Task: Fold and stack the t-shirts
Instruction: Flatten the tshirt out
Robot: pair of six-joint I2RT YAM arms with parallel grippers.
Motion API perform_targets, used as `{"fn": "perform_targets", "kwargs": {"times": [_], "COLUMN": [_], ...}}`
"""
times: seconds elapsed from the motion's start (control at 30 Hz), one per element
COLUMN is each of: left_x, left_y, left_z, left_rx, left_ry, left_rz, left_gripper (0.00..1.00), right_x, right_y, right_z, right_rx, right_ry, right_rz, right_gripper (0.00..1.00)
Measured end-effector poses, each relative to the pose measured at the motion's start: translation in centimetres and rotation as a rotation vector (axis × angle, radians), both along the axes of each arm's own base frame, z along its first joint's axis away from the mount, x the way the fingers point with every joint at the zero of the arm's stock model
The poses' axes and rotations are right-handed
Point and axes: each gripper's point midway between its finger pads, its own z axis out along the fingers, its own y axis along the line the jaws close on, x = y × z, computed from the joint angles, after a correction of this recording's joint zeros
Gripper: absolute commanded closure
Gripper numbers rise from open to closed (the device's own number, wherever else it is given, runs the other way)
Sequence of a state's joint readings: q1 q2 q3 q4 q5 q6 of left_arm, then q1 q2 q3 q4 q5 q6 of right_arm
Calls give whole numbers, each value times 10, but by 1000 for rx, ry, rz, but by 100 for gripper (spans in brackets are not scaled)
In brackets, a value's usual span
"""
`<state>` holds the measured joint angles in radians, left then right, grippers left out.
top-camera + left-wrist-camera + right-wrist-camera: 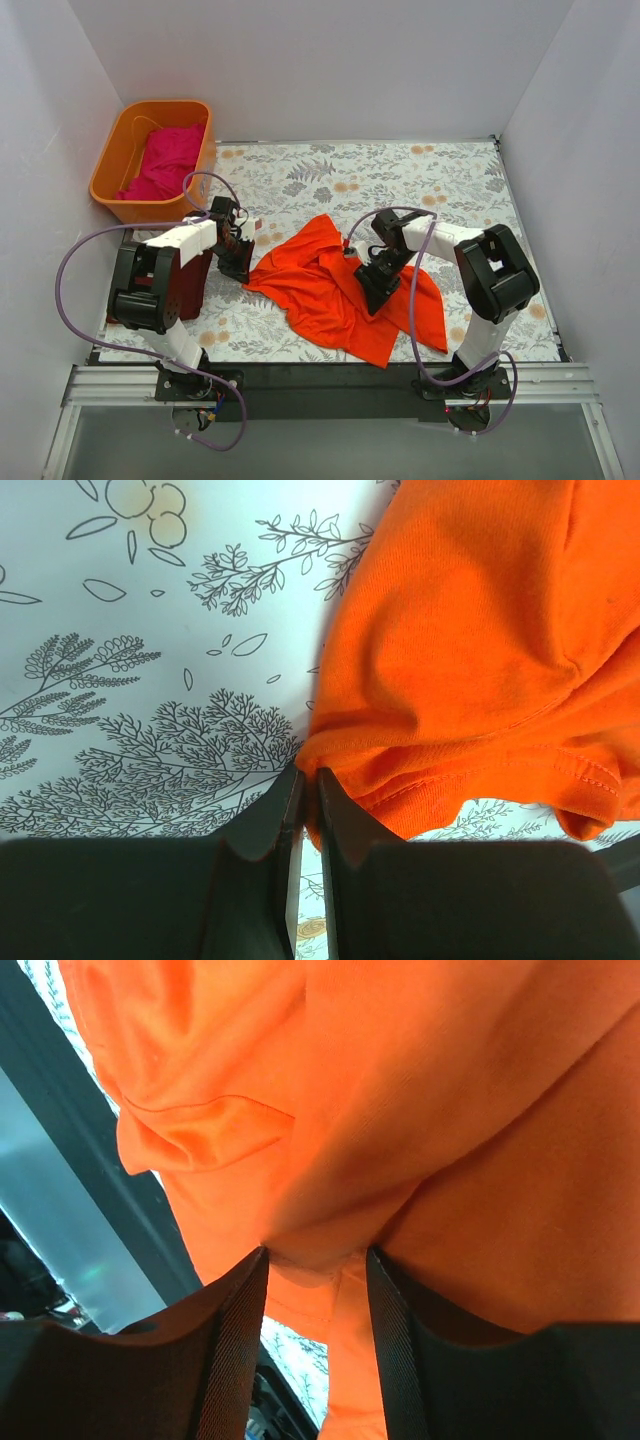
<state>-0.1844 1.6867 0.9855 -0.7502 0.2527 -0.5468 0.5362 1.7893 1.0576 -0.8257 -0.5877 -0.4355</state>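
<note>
- Nothing you can see is folded yet: the bright orange-red cloth t-shirt (325,285) lies crumpled on the middle of the floral-printed tabletop (420,170), towards the near edge
- Your left claw (308,780) is clenched on that shirt's left hem, low over the tabletop; your right claw (315,1255) is closing on a bunched fold on the shirt's right half
- The magenta-pink cloth t-shirt (165,160) sits heaped inside the rigid orange plastic tub (108,175) at the far left, not yet taken out
- A dark maroon cloth block (188,285) shows under your left arm; I judge it the third shirt, but you cannot tell whether it is folded
- By that reckoning, nearly all the folding and the whole stack are left
- Open room lies far and right of the orange-red shirt; its near corner is just beside the black near rail (330,378), and the white walls (575,150) close in both sides
</note>
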Motion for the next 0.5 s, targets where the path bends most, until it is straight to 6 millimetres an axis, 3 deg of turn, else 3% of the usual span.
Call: {"fn": "perform_targets", "kwargs": {"times": [0.13,0.17,0.27,0.37,0.5], "left_x": [0,0,0,1,-3], "left_y": [0,0,0,3,18], "left_z": [0,0,0,1,1], "left_rx": [0,0,-1,-10,-12], "left_ry": [0,0,1,3,8], "left_rz": [0,0,3,17,50], "left_gripper": [95,95,97,100,100], "right_x": [-1,-1,-3,-1,21], "right_y": [3,4,2,-7,-34], "right_z": [-1,-1,-1,6,20], "right_rx": [10,13,28,27,-7], "right_ry": [17,22,27,27,-60], "right_rz": [-12,-12,8,28,30], "right_gripper": [66,78,99,99,99]}}
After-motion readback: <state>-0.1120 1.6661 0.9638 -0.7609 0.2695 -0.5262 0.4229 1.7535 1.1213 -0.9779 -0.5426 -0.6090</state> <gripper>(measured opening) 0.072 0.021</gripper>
